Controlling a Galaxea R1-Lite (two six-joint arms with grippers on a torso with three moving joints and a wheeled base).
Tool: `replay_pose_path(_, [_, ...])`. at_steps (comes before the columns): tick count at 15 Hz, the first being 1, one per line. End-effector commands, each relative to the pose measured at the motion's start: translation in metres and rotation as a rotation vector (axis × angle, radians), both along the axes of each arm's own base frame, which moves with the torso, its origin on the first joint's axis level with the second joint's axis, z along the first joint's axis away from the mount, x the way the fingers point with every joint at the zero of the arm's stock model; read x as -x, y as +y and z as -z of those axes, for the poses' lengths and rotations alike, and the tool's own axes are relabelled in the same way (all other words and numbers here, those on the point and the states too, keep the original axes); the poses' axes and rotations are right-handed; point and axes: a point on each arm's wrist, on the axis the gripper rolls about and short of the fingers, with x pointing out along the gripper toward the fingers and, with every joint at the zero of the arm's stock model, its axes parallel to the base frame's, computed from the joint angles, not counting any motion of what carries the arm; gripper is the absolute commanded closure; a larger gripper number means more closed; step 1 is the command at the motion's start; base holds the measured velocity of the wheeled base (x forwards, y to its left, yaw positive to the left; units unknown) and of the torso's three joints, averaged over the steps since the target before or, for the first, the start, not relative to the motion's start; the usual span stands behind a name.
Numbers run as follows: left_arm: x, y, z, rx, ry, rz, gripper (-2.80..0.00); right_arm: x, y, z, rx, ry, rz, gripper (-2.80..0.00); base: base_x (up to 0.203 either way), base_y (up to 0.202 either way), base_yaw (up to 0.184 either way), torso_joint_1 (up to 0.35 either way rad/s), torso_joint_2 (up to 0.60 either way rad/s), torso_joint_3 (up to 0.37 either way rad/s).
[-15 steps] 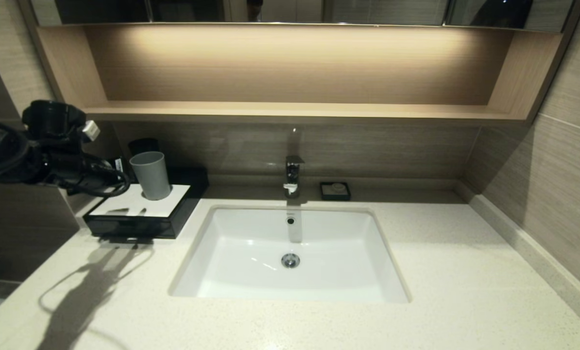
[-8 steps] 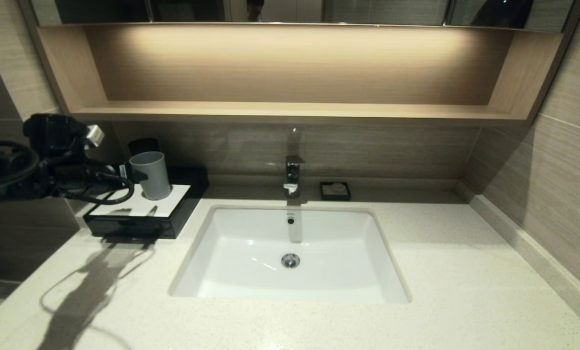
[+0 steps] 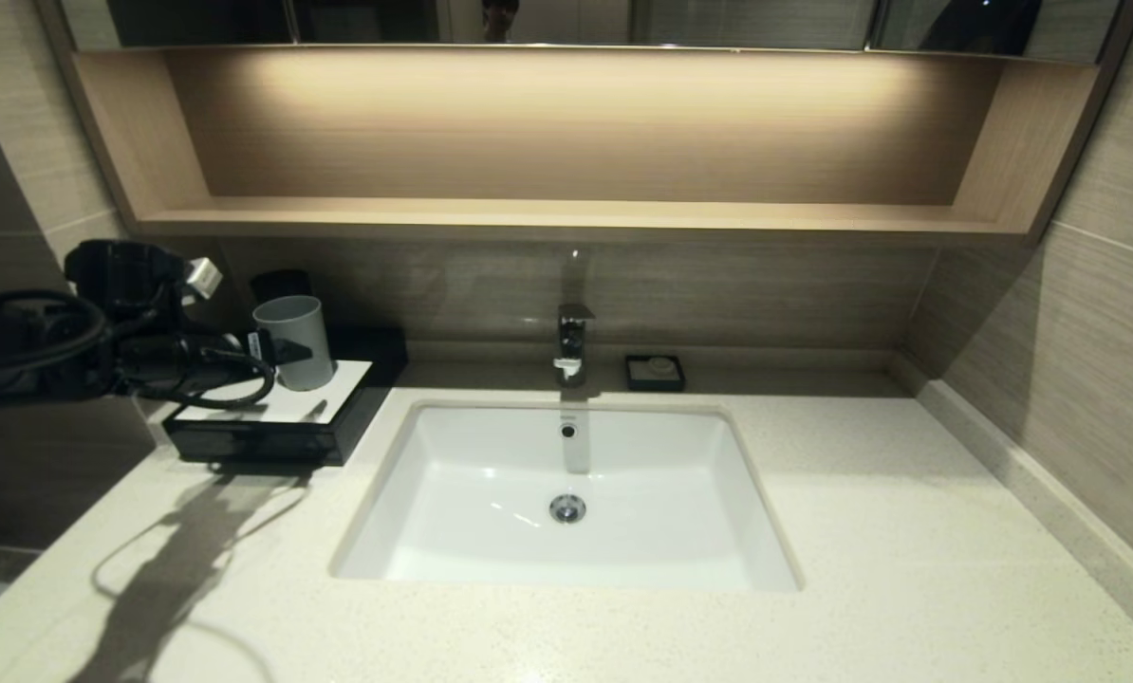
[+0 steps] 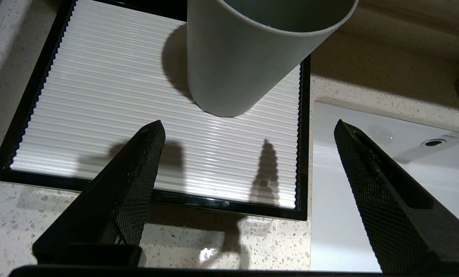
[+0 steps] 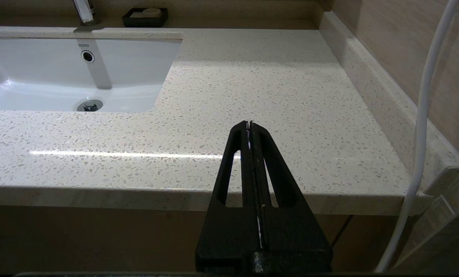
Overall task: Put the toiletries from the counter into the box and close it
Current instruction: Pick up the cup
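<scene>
Two black textured fingers (image 4: pixel 137 184) of the left tool (image 4: pixel 248 130) stand spread wide with nothing between them, hovering over the front edge of the low black rectangular box with its ribbed white top panel (image 4: pixel 98 96), whose drawer front looks flush, on the pale speckled stone table (image 3: pixel 908 550). Just beyond the tool's tips a grey plastic cup (image 4: pixel 237 61) stands upright on that panel, untouched. Well off to the other side, the right tool (image 5: pixel 249 125) is pressed together, parked before the table's front edge, away from the white rectangular sink (image 5: pixel 41 77).
</scene>
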Motion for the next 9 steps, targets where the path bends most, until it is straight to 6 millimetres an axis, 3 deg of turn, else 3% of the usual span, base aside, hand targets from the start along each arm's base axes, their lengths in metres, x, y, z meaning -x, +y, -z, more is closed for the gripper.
replay_pose_path(1, [-0.0073,0.0012,0.0105,0.004,0.009,0.001,-2.80,-0.0002,0.0000,0.0003,0.000,0.002,-0.001,0.00,0.000,0.000,0.000,0.000,0.00,0.000])
replay_pose_path(9, [-0.0150,-0.0007,0.0163,-0.024,-0.023,0.023,-2.80,-0.0001,0.0000,0.0004,0.000,0.001,-0.001,0.00,0.000,0.000,0.000,0.000,0.00,0.000])
